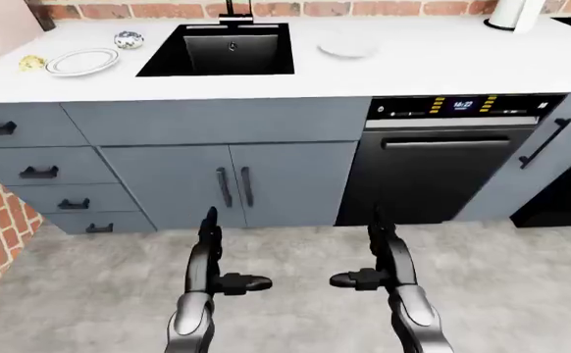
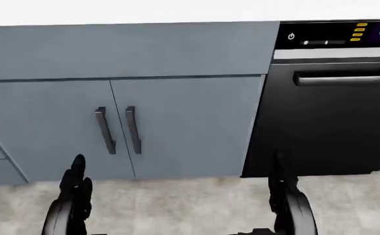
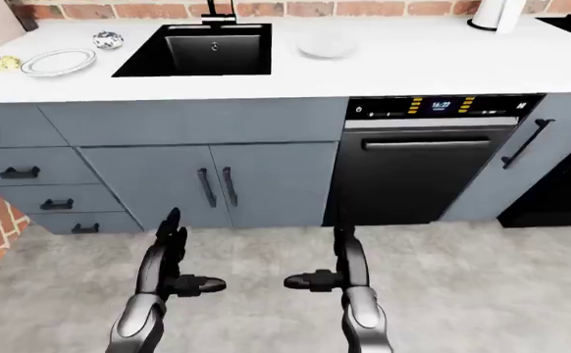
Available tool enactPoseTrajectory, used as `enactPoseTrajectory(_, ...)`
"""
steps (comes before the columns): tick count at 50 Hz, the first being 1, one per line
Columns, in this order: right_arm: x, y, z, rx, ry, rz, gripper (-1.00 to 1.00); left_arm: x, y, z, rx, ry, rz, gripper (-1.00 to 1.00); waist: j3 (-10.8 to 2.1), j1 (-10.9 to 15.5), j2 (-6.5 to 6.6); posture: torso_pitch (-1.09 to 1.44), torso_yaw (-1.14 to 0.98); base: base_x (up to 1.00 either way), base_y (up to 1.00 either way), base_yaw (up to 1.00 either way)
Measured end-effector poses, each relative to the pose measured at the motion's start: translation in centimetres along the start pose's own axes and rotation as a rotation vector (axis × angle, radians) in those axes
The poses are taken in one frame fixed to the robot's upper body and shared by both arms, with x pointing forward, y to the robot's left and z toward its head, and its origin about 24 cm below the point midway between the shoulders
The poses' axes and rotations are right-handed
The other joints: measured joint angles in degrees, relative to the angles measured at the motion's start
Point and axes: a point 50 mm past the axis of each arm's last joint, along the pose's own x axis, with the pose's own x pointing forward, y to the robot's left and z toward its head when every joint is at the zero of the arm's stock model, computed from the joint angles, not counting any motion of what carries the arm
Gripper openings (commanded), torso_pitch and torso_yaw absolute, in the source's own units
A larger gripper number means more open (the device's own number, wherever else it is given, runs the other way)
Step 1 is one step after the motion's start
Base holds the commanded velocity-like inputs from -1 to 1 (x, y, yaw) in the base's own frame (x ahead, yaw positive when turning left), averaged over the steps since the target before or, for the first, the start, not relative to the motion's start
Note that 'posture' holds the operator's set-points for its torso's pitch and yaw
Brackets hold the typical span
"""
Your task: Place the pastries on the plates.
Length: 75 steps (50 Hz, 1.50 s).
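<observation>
A white counter [image 1: 413,70] with a black sink [image 1: 228,48] tops grey cabinets [image 1: 227,180] and a black dishwasher [image 1: 443,165] (display lit), backed by a red brick wall [image 1: 364,7], above a mottled grey floor [image 1: 295,257].

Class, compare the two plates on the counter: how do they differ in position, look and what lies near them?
The left plate lies left of the sink, the right plate to its right. The left plate has a darker ringed rim; the right plate looks plain white. Two pastries flank the left plate; none lies near the right one. Both are empty.
</observation>
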Motion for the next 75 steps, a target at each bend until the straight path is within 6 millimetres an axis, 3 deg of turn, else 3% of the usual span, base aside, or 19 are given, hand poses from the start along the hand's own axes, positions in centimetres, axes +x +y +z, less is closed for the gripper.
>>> enactPoseTrajectory(1,0.2,0.3,1.1,-0.022,-0.019,0.013,1.0,-0.3,0.4,1.1,0.006,-0.015,0.002,1.0,-0.14,-0.33,-0.34,0.0,0.0,0.0,0.0,0.0)
enactPoseTrajectory(3,0.7,0.8,5.2,-0.047,-0.137,0.022,1.0,-0.5,1.1,5.7,0.011,-0.132,0.005,1.0,-2.38,0.52,-0.2,0.0,0.0,0.0,0.0,0.0)
enactPoseTrajectory(4,0.9,1.0,6.8,-0.047,-0.185,0.022,1.0,-0.7,1.4,7.5,0.017,-0.185,0.007,1.0,-1.76,0.64,-0.37,0.0,0.0,0.0,0.0,0.0)
enactPoseTrajectory(8,1.9,1.4,10.7,-0.059,-0.25,0.038,1.0,-1.4,1.9,11.2,0.036,-0.253,0.008,1.0,-3.65,0.82,0.06,0.0,0.0,0.0,0.0,0.0)
enactPoseTrajectory(13,3.8,1.0,15.5,-0.096,-0.282,0.039,1.0,0.4,2.1,15.2,0.067,-0.264,0.0,1.0,-3.68,0.8,0.38,0.0,0.0,0.0,0.0,0.0)
enactPoseTrajectory(19,5.5,1.0,22.8,-0.163,-0.397,0.048,1.0,2.2,2.3,21.4,0.099,-0.34,-0.005,1.0,-3.46,0.47,0.36,0.0,0.0,0.0,0.0,0.0)
enactPoseTrajectory(23,5.7,0.8,25.0,-0.165,-0.449,0.013,1.0,2.1,2.8,24.1,0.111,-0.396,0.016,1.0,-3.37,0.27,0.33,0.0,0.0,0.0,0.0,0.0)
enactPoseTrajectory(28,5.4,0.4,26.9,-0.126,-0.425,0.011,1.0,1.1,4.1,26.7,0.114,-0.433,0.065,1.0,-2.4,0.34,0.55,0.0,0.0,0.0,0.05,0.0)
enactPoseTrajectory(35,4.5,0.3,29.2,-0.116,-0.483,0.036,1.0,0.9,3.2,28.9,0.125,-0.469,0.026,1.0,-3.24,-0.51,0.22,0.0,0.0,0.05,0.32,0.0)
enactPoseTrajectory(37,4.1,0.5,30.0,-0.114,-0.517,0.041,1.0,0.7,3.3,29.4,0.127,-0.49,0.026,1.0,-2.74,-0.75,1.6,0.0,0.0,0.14,0.32,0.0)
enactPoseTrajectory(40,3.6,0.9,30.7,-0.113,-0.56,0.059,1.0,0.2,4.1,30.2,0.127,-0.516,0.058,1.0,-2.24,-1.02,5.0,0.0,0.0,0.15,0.32,0.0)
enactPoseTrajectory(44,4.0,1.6,30.0,-0.115,-0.517,0.094,1.0,-0.2,5.3,30.0,0.116,-0.501,0.121,1.0,-1.21,-0.62,4.25,0.0,0.0,0.15,0.32,0.0)
enactPoseTrajectory(55,3.2,1.7,31.1,-0.109,-0.576,0.098,1.0,-0.7,5.5,30.4,0.096,-0.529,0.138,1.0,-1.25,-0.45,-2.2,0.0,0.0,0.2,0.32,0.0)
enactPoseTrajectory(57,3.5,1.4,30.4,-0.105,-0.559,0.086,1.0,-0.4,5.1,29.7,0.093,-0.512,0.124,1.0,-0.88,-0.89,-1.14,0.0,0.0,0.25,0.32,0.0)
enactPoseTrajectory(60,4.1,1.0,29.7,-0.103,-0.514,0.069,1.0,0.0,4.7,29.3,0.099,-0.487,0.097,1.0,-1.79,-0.57,-1.84,0.0,0.0,0.27,0.33,0.0)
enactPoseTrajectory(66,3.5,1.3,30.2,-0.106,-0.568,0.078,1.0,-0.9,5.0,30.1,0.095,-0.538,0.118,1.0,-1.76,-0.95,1.05,0.0,0.0,0.35,0.55,0.0)
enactPoseTrajectory(70,3.4,1.3,30.6,-0.109,-0.577,0.078,1.0,-1.2,4.9,30.4,0.101,-0.563,0.111,1.0,-2.82,-1.47,5.42,0.0,0.0,0.38,0.63,0.0)
enactPoseTrajectory(73,3.7,2.1,29.7,-0.113,-0.549,0.11,1.0,-0.8,5.7,29.6,0.092,-0.526,0.142,1.0,-0.89,-0.1,5.4,0.0,0.0,0.38,0.63,0.0)
enactPoseTrajectory(75,3.9,2.4,29.3,-0.12,-0.521,0.127,1.0,-0.6,5.9,29.3,0.092,-0.505,0.157,1.0,-0.66,0.03,4.98,0.0,0.0,0.38,0.62,0.0)
